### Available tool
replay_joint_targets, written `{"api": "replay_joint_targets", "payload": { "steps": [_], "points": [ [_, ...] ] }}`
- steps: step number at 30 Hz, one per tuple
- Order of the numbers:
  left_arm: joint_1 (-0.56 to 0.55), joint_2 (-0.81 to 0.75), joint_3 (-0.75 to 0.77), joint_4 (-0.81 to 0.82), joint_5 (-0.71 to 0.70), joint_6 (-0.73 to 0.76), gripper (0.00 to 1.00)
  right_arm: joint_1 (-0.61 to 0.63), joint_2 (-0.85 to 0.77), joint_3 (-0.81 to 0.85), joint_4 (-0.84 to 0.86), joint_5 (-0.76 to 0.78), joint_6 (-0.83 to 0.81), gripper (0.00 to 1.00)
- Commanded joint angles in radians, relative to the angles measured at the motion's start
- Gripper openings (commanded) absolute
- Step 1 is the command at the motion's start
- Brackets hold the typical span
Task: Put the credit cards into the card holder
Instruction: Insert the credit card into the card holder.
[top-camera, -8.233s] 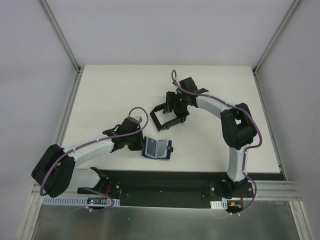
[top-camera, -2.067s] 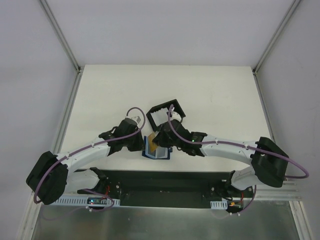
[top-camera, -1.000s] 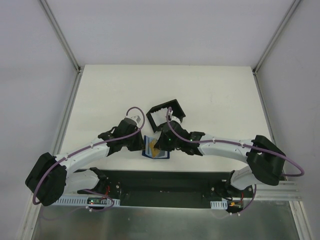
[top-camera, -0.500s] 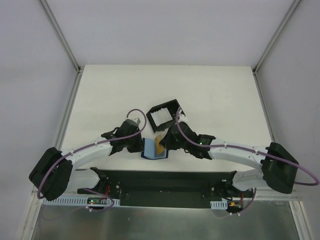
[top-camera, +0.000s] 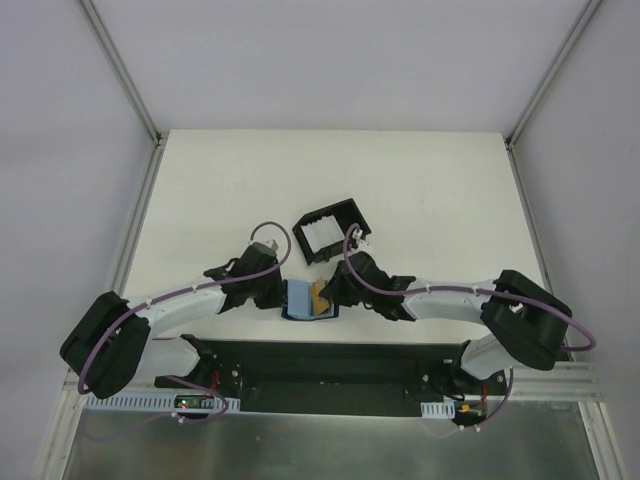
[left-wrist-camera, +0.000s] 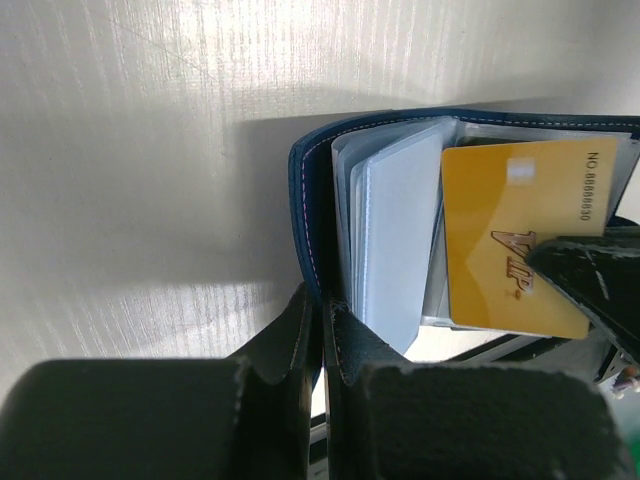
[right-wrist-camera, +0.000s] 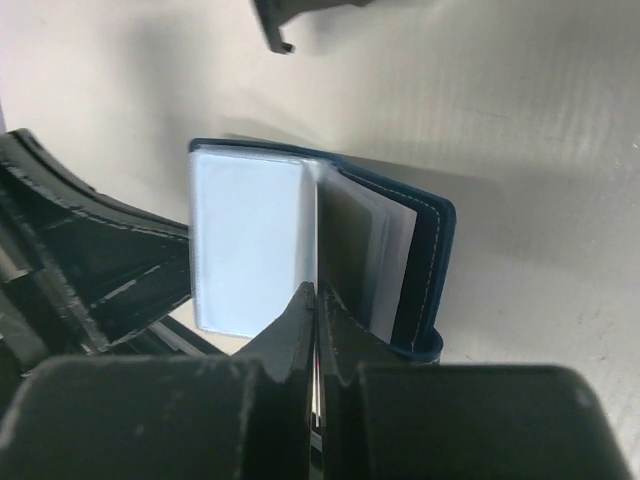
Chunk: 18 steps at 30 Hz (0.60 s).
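Note:
The card holder (top-camera: 298, 300), a navy wallet, lies open near the table's front edge, its pale sleeves (left-wrist-camera: 395, 235) fanned up. My left gripper (left-wrist-camera: 322, 305) is shut on its navy left cover (left-wrist-camera: 303, 200). A yellow credit card (left-wrist-camera: 515, 240) marked VIP stands over the wallet's right half. My right gripper (right-wrist-camera: 317, 295) is shut on this card, seen edge-on between the sleeves (right-wrist-camera: 245, 250). From above, the left gripper (top-camera: 274, 293) and the right gripper (top-camera: 330, 290) flank the wallet. I cannot tell whether the card sits inside a sleeve.
A black open-sided box frame (top-camera: 345, 212) stands just behind the wallet, with whitish cards (top-camera: 322, 237) lying in it; its corner (right-wrist-camera: 285, 30) shows in the right wrist view. The black base plate (top-camera: 330, 360) runs along the near edge.
The right gripper has brought the yellow card over the wallet, and the right arm's elbow has swung. The left gripper keeps its hold on the cover.

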Motion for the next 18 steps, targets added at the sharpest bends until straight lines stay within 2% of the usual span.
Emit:
{"api": "replay_joint_targets", "payload": {
  "steps": [1, 9, 15, 18],
  "points": [
    [-0.011, -0.007, -0.034, -0.009, -0.039, -0.042, 0.00, -0.007, 0.013, -0.055, 0.100, 0.013, 0.060, 0.00],
    [-0.011, 0.030, -0.087, 0.058, -0.019, -0.089, 0.00, -0.009, 0.131, -0.193, 0.490, -0.009, 0.114, 0.01],
    [-0.011, 0.033, -0.121, 0.080, -0.030, -0.115, 0.00, 0.002, 0.203, -0.250, 0.631, 0.002, 0.197, 0.00],
    [-0.011, 0.033, -0.129, 0.081, -0.034, -0.122, 0.00, 0.028, 0.199, -0.282, 0.653, 0.069, 0.229, 0.00]
  ]
}}
